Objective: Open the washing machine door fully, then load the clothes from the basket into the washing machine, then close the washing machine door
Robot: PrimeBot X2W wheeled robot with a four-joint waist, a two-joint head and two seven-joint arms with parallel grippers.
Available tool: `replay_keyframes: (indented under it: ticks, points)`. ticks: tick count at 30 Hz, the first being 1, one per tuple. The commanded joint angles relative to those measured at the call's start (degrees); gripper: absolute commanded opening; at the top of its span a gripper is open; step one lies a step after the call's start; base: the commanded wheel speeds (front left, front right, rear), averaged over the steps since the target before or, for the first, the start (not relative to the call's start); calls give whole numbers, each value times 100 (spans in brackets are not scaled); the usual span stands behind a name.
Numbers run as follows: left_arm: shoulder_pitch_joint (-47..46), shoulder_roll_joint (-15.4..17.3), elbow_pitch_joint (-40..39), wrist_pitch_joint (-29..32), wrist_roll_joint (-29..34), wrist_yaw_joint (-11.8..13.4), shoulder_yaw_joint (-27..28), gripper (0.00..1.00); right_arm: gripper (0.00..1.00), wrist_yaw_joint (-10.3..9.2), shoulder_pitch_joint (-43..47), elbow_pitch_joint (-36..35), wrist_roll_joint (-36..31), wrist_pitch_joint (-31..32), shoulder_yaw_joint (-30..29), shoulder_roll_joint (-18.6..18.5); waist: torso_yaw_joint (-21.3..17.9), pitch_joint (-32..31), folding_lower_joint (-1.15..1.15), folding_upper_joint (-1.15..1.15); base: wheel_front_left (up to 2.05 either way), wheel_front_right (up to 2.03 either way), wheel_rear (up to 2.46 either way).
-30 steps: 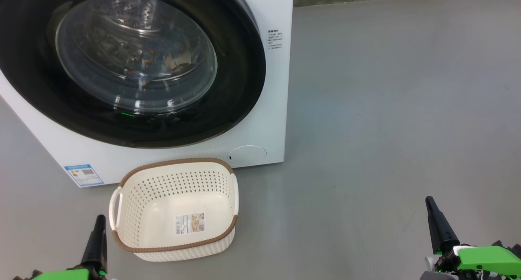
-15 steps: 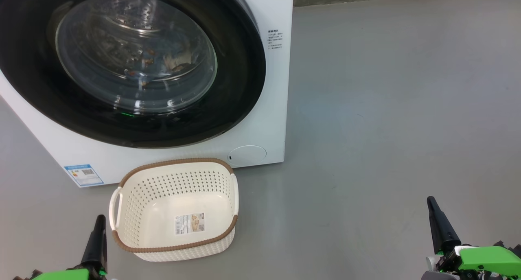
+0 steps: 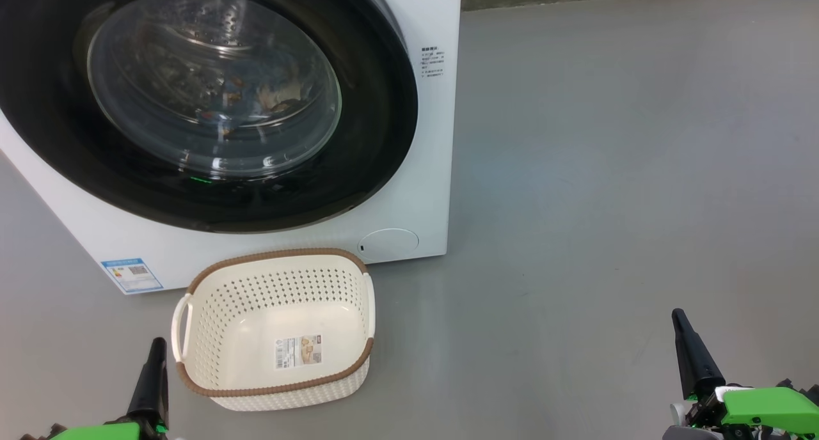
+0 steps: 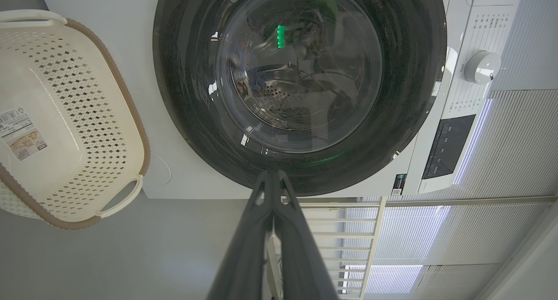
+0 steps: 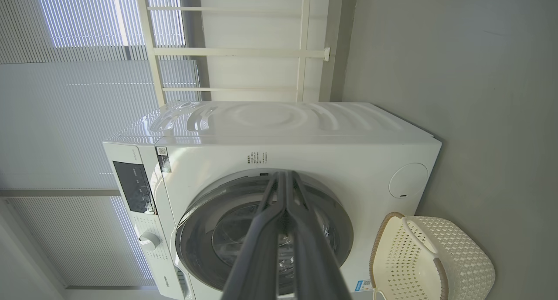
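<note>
Left gripper [image 3: 157, 347] hangs closed above smooth grey floor [image 3: 608, 171].

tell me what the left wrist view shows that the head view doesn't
Left wrist view, not head view: the white dial and dark control panel on the washing machine, and window blinds.
Head view, not left wrist view: the blue energy label low on the front, and the right gripper, shut, at lower right.
Both: the washing machine door closed, the basket empty with a sticker on its bottom, and the left gripper, shut.
</note>
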Motion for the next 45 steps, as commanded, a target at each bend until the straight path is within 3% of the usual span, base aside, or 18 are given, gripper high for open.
replay_keyframes:
  ticks: [1, 45]
  points:
    - [-216, 115, -104, 17, -20, -18, 181, 0, 0, -8, -229, -140, -44, 30, 138, -14, 0, 0, 0, 0, 0, 0, 0]
    - [-216, 115, -104, 16, -21, -18, 181, 0, 0, -8, -230, -139, -59, 44, 121, -3, 0, 0, 0, 0, 0, 0, 0]
